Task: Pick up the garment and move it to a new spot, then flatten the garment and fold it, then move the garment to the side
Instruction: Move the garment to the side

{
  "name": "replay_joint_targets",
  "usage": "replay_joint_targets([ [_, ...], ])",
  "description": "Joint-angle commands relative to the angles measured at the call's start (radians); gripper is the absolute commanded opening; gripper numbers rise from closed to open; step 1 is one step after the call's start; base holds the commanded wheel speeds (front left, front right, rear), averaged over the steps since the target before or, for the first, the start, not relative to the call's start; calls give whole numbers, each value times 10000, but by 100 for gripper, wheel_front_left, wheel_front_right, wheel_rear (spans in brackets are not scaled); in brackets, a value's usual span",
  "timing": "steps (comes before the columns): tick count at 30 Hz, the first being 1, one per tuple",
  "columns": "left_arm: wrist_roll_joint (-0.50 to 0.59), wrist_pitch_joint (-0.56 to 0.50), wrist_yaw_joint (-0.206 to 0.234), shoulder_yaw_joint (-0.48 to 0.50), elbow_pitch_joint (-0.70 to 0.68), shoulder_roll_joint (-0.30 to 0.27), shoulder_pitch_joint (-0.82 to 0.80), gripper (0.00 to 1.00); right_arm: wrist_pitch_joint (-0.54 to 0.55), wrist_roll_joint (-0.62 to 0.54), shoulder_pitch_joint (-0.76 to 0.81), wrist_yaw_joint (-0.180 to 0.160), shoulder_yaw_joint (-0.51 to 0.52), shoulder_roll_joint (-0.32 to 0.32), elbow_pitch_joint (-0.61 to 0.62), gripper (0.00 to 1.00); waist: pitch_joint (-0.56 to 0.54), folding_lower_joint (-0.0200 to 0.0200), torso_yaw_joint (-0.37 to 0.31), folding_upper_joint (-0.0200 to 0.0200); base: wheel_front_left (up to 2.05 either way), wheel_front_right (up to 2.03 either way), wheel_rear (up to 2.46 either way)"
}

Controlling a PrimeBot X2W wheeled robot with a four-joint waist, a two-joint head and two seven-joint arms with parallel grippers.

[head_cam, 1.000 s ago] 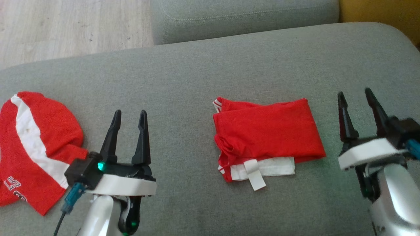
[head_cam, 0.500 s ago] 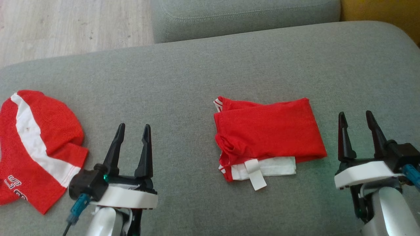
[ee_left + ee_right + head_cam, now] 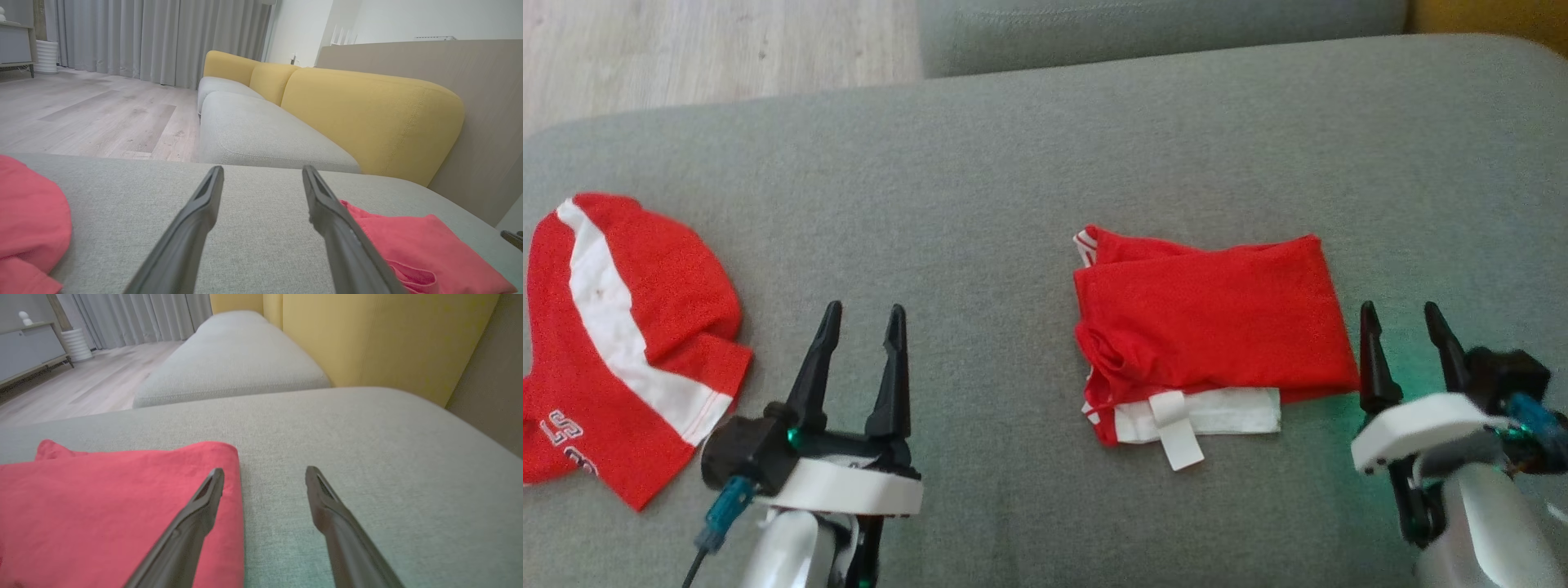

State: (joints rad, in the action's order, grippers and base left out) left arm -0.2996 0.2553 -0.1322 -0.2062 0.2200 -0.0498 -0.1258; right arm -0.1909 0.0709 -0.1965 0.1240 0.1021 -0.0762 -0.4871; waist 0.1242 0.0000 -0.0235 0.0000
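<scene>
The garment [image 3: 1209, 318] is red with a white band and lies folded into a rectangle on the grey sofa seat [image 3: 1013, 163], right of centre. My left gripper [image 3: 865, 307] stands open and empty well to the garment's left. My right gripper [image 3: 1399, 305] is open and empty just off the garment's right edge. In the left wrist view the open left gripper [image 3: 262, 168] hovers over bare cushion, with the garment [image 3: 429, 245] at the lower right. In the right wrist view the right gripper [image 3: 264, 470] has its left finger over the edge of the garment [image 3: 102, 506].
A second red garment with a white stripe [image 3: 621, 343] lies rumpled at the seat's left end, also at the left of the left wrist view [image 3: 28, 212]. Another grey cushion [image 3: 1135, 33] and wooden floor [image 3: 686, 49] lie beyond. A yellow backrest [image 3: 367, 110] runs along the right.
Both grippers have drawn back toward the lower edge of the head view, the right one more, and stayed open. The head camera has shifted a little. The folded garment has not moved.
</scene>
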Motion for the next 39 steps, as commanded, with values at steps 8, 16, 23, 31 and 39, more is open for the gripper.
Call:
replay_joint_targets([
  [8,-110,65,15,17,-144,-5,-750,100,756,622,-1323,67,-428,198,-1651,100,579,0,419,0,0,0,0],
  [16,-90,65,15,61,-72,-5,-819,100,1100,1329,-1675,67,-1246,253,-3258,47,644,0,442,0,0,0,0],
  [23,-60,65,15,141,10,-5,-890,100,327,1237,-2196,67,-1419,-80,-3438,0,630,0,200,0,0,0,0],
  [31,-54,65,15,98,6,-5,-1030,100,0,560,-3054,67,-1211,-1981,-2954,0,772,0,75,0,0,0,0],
  [39,-31,65,15,62,-51,-5,-1232,100,265,155,-3714,67,-650,-4089,-3347,0,1157,0,313,0,0,0,0],
])
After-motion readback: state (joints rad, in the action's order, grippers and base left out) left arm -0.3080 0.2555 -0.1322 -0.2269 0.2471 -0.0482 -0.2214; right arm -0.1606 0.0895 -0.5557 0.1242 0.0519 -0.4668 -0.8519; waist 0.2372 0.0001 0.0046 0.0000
